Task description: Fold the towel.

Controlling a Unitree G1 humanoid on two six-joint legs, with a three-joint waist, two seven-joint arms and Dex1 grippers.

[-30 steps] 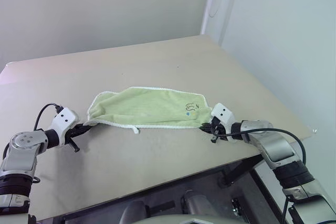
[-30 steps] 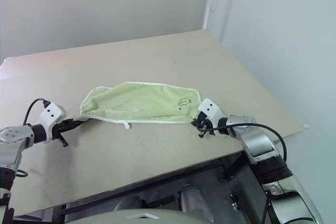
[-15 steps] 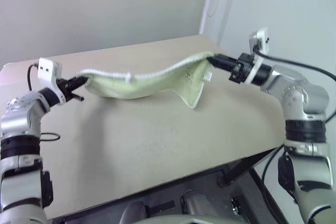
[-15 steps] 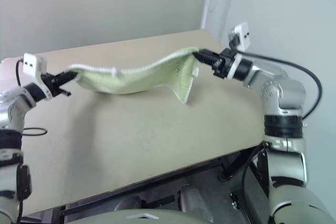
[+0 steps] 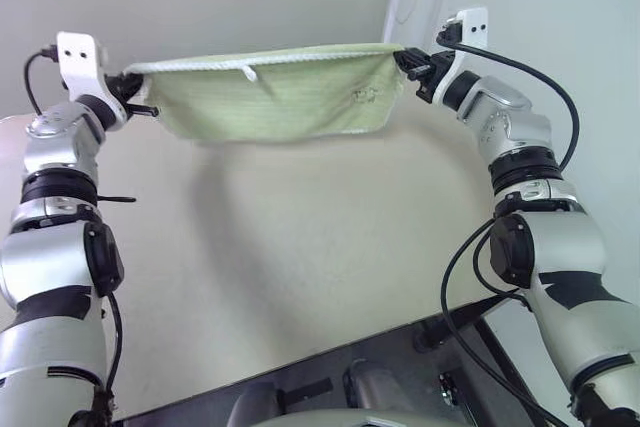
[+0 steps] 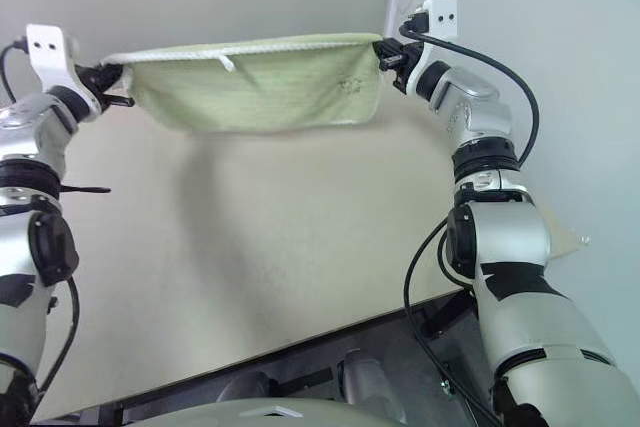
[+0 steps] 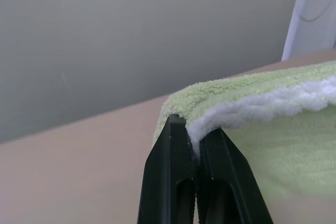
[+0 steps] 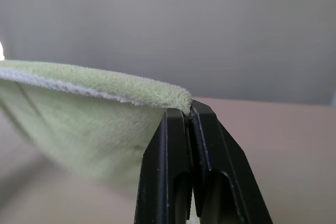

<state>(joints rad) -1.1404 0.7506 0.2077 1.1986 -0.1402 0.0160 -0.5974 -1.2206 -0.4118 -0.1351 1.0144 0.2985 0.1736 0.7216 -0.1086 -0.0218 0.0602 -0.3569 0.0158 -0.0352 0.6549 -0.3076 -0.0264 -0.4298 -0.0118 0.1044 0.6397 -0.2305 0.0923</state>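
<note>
The small light-green terry towel with white stitched edging [image 5: 270,97] hangs in the air above the far part of the beige counter [image 5: 300,267], stretched out between the two arms and clear of the surface. Its upper edge runs nearly straight and taut from one tool to the other, with the white edging along it, and the cloth drapes down from that edge as a shallow, doubled sheet whose lower border curves gently. It casts a soft shadow on the counter below, toward the near edge.

The left tool [image 5: 132,95] pinches the towel's corner on the side of the counter's left edge; in the left wrist view its two black fingers [image 7: 173,182] are pressed together with the white edging and green pile squeezed between their tips. The right tool [image 5: 404,57] grips the opposite corner near the counter's far right corner; in the right wrist view its fingers [image 8: 173,171] are likewise closed tight, with the folded green edge of the towel caught at their tips. Both tools point roughly level, toward the far wall.

A small white loop tag [image 5: 247,71] hangs from the upper edge, left of its middle. A tiny dark embroidered mark [image 5: 360,95] sits on the cloth close to the right tool.
</note>
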